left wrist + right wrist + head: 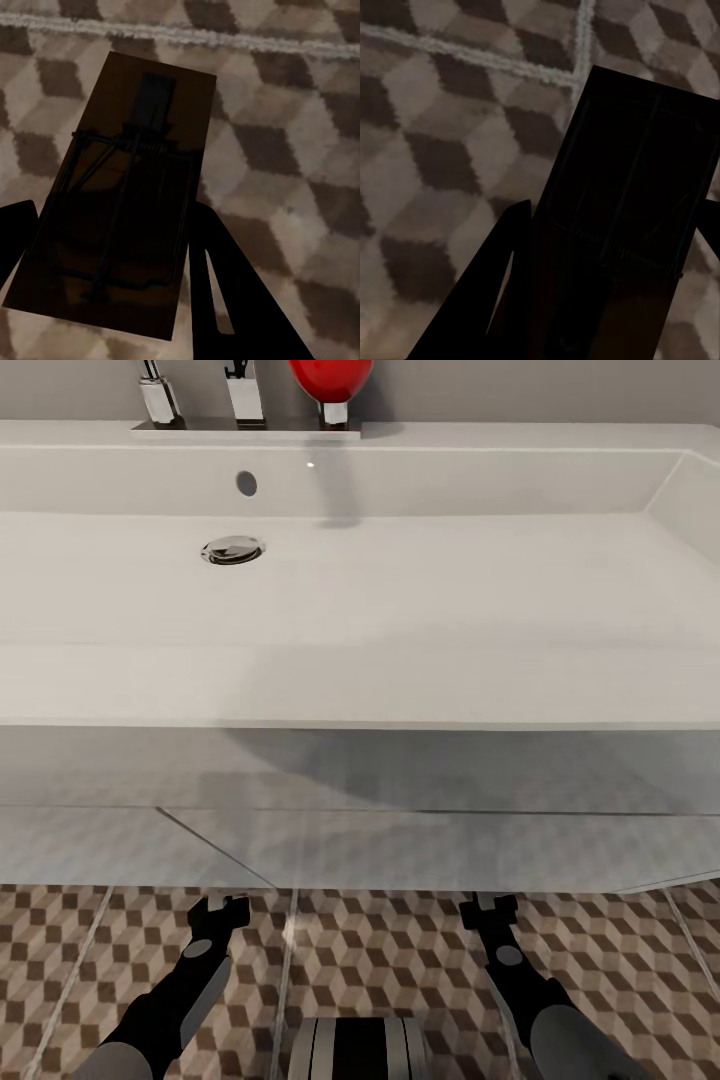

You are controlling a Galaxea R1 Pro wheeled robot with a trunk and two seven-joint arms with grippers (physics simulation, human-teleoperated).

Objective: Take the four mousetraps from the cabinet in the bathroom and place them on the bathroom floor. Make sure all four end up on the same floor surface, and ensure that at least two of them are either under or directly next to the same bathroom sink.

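Note:
Both arms reach low under the front edge of the white bathroom sink point(400, 610), just above the cube-patterned bathroom floor point(380, 950). My left gripper point(220, 908) is shut on a mousetrap point(127, 187), a dark shadowed board with wire parts held between the fingers point(225, 277) close over the tiles. My right gripper point(488, 908) is shut on another mousetrap point(637, 165), which sits between its fingers point(502, 270) above the floor point(442, 150). The cabinet is out of view.
The sink's pale underside point(360, 830) overhangs the grippers. Chrome taps point(245, 390) and a red object point(330, 380) stand at the sink's back, and a drain point(232, 550) lies in the basin. My base point(360, 1050) shows at the bottom edge.

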